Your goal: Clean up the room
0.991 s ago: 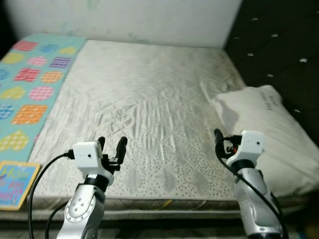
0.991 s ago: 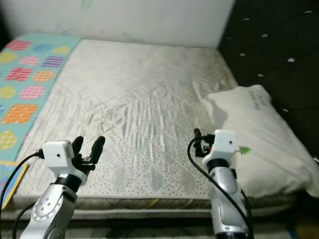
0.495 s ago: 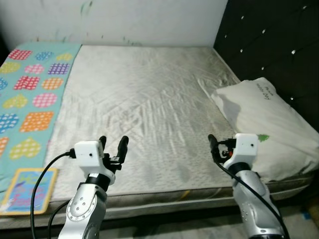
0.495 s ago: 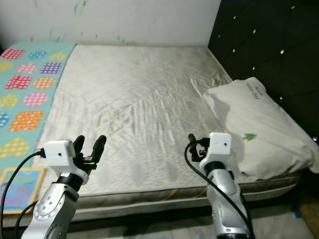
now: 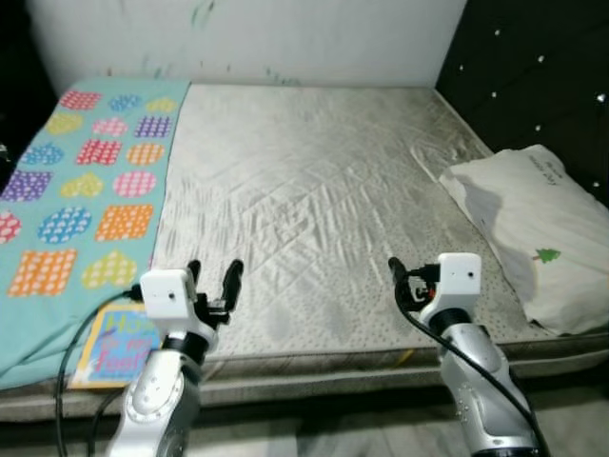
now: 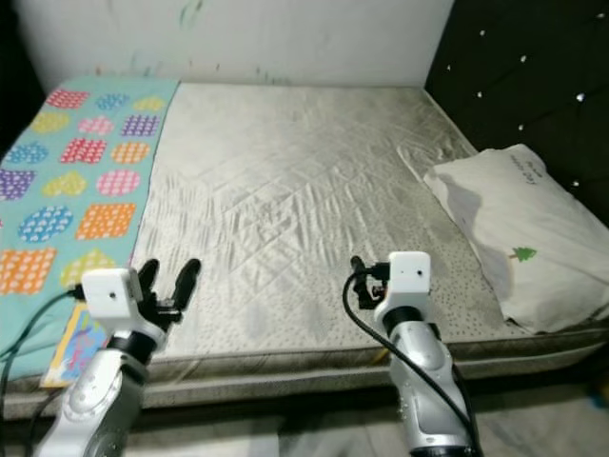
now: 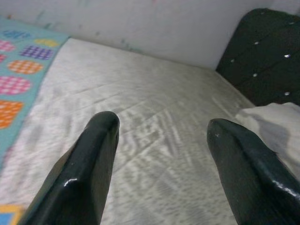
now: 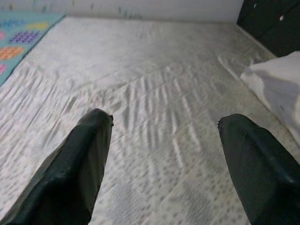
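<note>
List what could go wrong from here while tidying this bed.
1. The book lies on the blanket at the bed's near edge; a nudge from the open left gripper might push it off.
2. The pillow overhangs the mattress corner near the open right gripper and may slide off if pulled.

Bed ahead, its far edge against the wall. Blanket along the bed's left side; book on the blanket's near edge. Pillow on the right side, before the headboard. Left gripper and right gripper over the bed's near edge.
</note>
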Available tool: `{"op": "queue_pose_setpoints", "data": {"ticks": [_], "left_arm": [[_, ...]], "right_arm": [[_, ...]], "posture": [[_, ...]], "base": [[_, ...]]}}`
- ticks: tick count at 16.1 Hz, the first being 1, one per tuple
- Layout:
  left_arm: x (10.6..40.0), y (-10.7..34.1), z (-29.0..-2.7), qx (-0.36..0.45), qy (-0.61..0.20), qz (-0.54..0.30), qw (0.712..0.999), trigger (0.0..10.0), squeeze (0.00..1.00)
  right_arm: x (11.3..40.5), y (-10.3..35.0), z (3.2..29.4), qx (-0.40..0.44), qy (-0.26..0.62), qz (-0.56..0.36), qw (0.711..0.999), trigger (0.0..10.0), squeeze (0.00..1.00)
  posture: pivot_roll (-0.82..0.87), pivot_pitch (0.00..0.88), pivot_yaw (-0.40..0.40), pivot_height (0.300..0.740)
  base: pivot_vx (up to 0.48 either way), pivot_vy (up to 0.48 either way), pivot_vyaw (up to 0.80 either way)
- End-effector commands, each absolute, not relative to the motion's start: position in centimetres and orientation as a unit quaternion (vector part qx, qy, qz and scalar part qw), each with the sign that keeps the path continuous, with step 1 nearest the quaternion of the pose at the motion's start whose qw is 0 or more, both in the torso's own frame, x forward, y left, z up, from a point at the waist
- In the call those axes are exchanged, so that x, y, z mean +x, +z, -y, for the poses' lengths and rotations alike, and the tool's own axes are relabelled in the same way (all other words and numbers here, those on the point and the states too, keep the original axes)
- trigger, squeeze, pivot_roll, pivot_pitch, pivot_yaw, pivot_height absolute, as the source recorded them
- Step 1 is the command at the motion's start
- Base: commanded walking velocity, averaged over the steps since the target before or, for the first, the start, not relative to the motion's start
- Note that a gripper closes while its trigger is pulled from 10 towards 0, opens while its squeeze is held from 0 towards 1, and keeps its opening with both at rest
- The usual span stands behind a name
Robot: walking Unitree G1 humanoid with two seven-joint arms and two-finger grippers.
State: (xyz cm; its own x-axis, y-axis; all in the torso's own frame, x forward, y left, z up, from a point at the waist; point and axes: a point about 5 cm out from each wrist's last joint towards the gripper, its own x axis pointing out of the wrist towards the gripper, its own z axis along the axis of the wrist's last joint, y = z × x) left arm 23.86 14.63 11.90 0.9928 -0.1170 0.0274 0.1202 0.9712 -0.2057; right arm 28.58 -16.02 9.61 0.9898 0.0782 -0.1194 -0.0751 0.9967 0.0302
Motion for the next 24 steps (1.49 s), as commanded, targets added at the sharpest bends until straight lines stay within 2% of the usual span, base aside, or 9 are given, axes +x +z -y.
{"op": "queue_pose_setpoints", "data": {"ticks": [1, 2, 5, 7, 15, 24], "left_arm": [[23.81, 12.07, -14.68, -0.100, -0.061, 0.011, 0.993, 10.0, 0.00], [23.81, 12.00, -14.69, -0.098, -0.060, 0.008, 0.993, 10.0, 0.00], [23.83, 12.06, -14.55, -0.100, -0.070, 0.009, 0.993, 10.0, 0.00], [23.85, 12.04, -14.58, -0.099, -0.071, 0.008, 0.993, 10.0, 0.00], [23.86, 11.98, -14.55, -0.100, -0.075, 0.005, 0.992, 10.0, 0.00], [23.93, 12.01, -14.47, -0.100, -0.082, 0.008, 0.992, 10.0, 0.00]], "right_arm": [[28.75, 10.15, 15.86, -0.008, 0.039, -0.050, 0.998, 10.0, 0.00], [28.77, 10.18, 15.86, -0.021, 0.033, -0.049, 0.998, 10.0, 0.00], [28.72, 10.72, 15.30, 0.013, 0.078, -0.028, 0.996, 10.0, 0.00], [28.64, 10.98, 15.09, -0.006, 0.078, -0.018, 0.997, 10.0, 0.00], [28.93, 10.70, 15.60, 0.004, 0.068, -0.030, 0.997, 10.0, 0.00], [29.11, 10.88, 15.71, -0.005, 0.068, -0.019, 0.997, 10.0, 0.00]], "posture": [[-0.01, 0.101, -0.065, 0.740], [-0.02, 0.101, -0.065, 0.740], [-0.02, 0.102, -0.063, 0.740], [-0.01, 0.103, -0.056, 0.740], [-0.01, 0.101, -0.059, 0.740], [-0.01, 0.093, -0.060, 0.740]], "base": [[0.000, 0.000, 0.00], [0.000, 0.000, 0.00], [0.167, 0.000, 0.00], [0.279, 0.000, 0.00], [0.294, 0.000, 0.00], [0.029, 0.000, 0.00]]}}
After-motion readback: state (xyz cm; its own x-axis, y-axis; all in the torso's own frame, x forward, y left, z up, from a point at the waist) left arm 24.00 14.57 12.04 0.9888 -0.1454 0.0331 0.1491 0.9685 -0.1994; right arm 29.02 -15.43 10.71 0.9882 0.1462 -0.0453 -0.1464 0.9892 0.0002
